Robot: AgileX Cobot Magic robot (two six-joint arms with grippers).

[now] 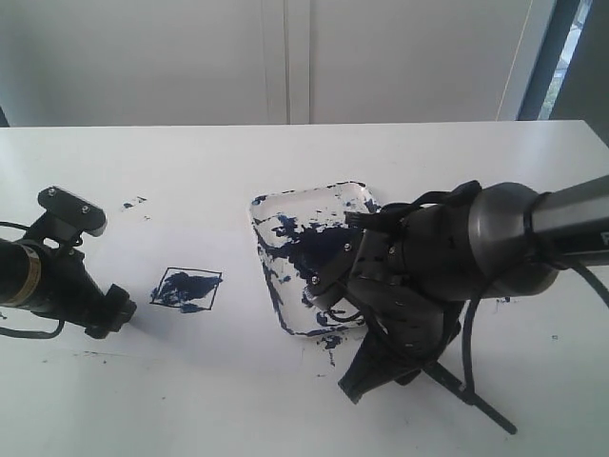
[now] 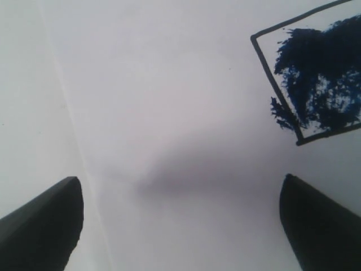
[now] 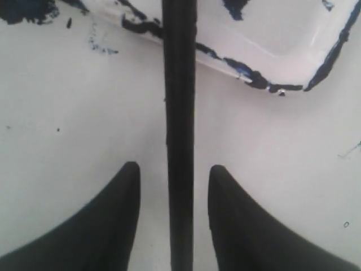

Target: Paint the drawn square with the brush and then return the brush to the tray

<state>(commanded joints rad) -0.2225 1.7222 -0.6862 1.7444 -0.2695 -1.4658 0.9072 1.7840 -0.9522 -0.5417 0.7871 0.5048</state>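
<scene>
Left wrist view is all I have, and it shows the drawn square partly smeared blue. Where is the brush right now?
Observer: The brush runs between the fingers of the right end effector, at the near edge of the tray.
Operator: Is it gripped?
Observer: It doesn't look so. The right wrist view shows a gap on each side of the shaft.
Operator: Is it on the tray?
Observer: Only partly. One end crosses the tray's rim, and the exterior view shows the other end sticking out over the table.
</scene>
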